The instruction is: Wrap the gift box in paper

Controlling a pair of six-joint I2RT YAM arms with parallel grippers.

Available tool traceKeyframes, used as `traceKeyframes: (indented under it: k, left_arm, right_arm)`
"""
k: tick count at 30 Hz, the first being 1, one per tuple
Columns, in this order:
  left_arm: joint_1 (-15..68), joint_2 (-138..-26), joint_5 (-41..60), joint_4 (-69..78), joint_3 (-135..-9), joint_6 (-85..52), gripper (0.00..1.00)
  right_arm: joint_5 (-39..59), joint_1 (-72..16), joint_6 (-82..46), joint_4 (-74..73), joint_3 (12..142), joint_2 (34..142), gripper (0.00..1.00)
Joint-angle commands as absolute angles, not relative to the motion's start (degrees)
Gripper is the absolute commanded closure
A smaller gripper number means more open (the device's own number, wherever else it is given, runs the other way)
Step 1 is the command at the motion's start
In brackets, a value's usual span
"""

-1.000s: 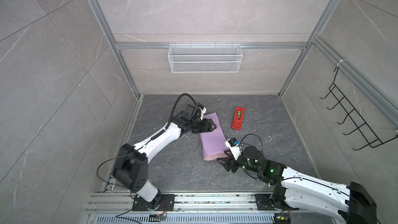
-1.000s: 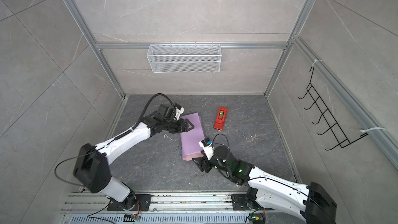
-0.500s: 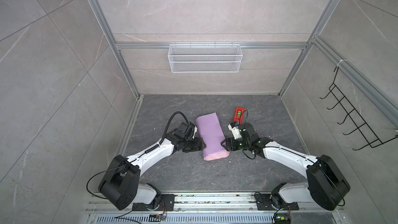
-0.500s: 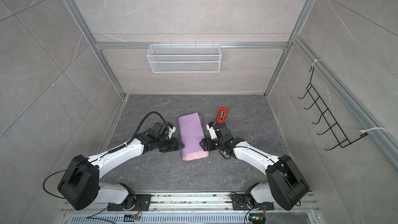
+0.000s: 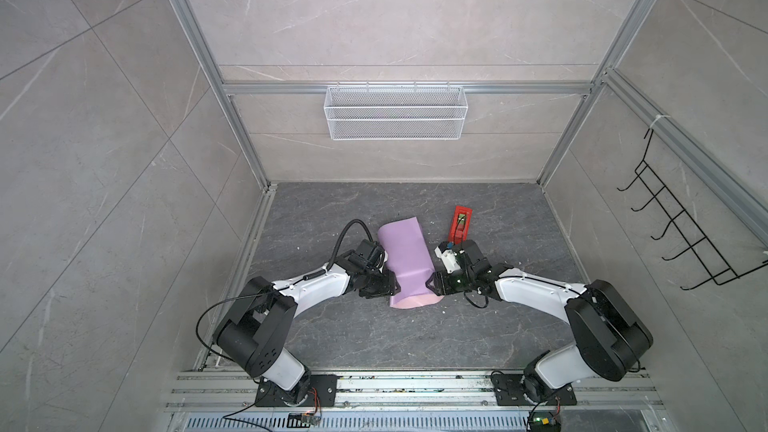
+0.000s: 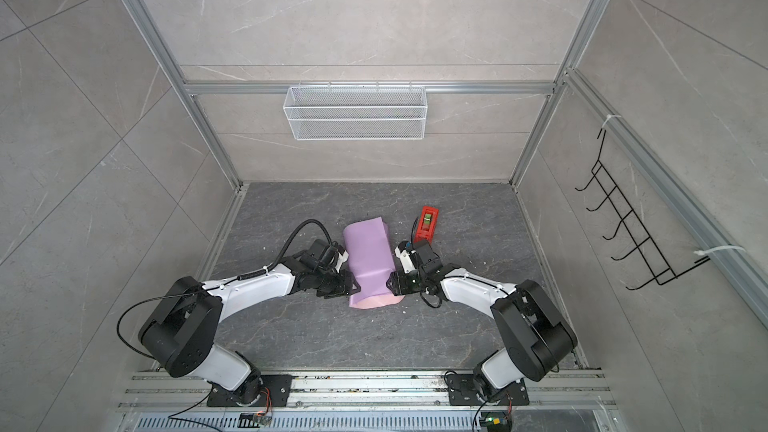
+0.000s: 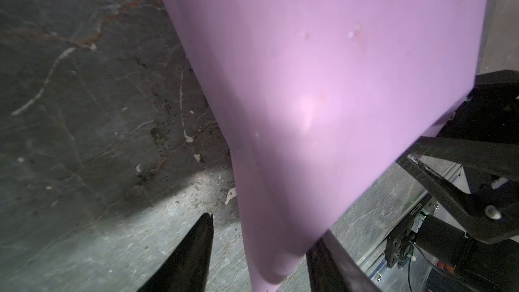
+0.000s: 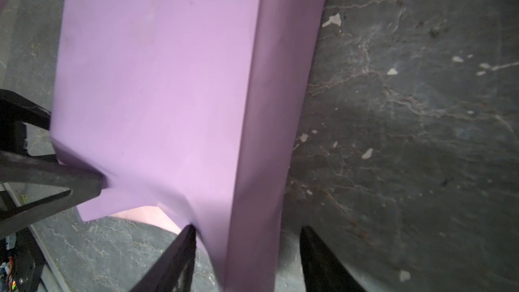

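Straddling the lilac paper (image 5: 405, 255), the left gripper (image 5: 392, 286) and right gripper (image 5: 429, 284) stand open — jaws unclamped. A red tape dispenser (image 5: 460, 224) sits nearby.

The paper (image 5: 405, 257) looked smooth and matt; the worktop (image 5: 498, 218) was dark veined stone, the wall basket (image 5: 395, 118) white wire mesh.

There is one sheet of paper (image 5: 405, 257); one red tape dispenser (image 5: 460, 224) at its one o'clock; one wire basket (image 5: 395, 118) at twelve; one hook rack (image 5: 685, 211) at three; two grippers: left gripper (image 5: 392, 284), right gripper (image 5: 430, 283).
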State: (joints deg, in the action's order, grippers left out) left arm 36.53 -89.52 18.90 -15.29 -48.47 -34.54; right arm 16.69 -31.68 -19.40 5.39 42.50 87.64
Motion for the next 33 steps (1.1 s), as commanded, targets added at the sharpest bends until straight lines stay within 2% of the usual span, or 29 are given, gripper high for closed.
traceKeyframes:
  k: [1, 12, 18, 27, 33]
  left_arm:
    - [36.92, -90.84, 17.46, -14.07, -50.23, -34.19, 0.48]
    - [39.31, -93.31, 10.71, -14.57, -51.66, -35.32, 0.58]
    - [40.68, -94.12, 5.81, -15.64, -52.78, -36.52, 0.59]
    - [41.29, -94.78, 2.03, -17.68, -53.33, -37.00, 0.67]
    - [41.29, -93.70, -0.85, -18.29, -52.60, -36.40, 0.69]
  right_arm:
    - [14.98, -31.52, -17.71, 4.56, 43.17, 89.00, 0.43]
    - [11.16, -31.60, -17.22, 4.32, 44.24, 91.56, 0.58]
    - [7.27, -32.67, -18.10, 4.59, 44.66, 92.27, 0.61]
    - [3.20, -35.35, -20.82, 4.55, 45.56, 93.76, 0.66]
    - [0.00, -38.77, -24.78, 3.74, 45.97, 94.48, 0.68]
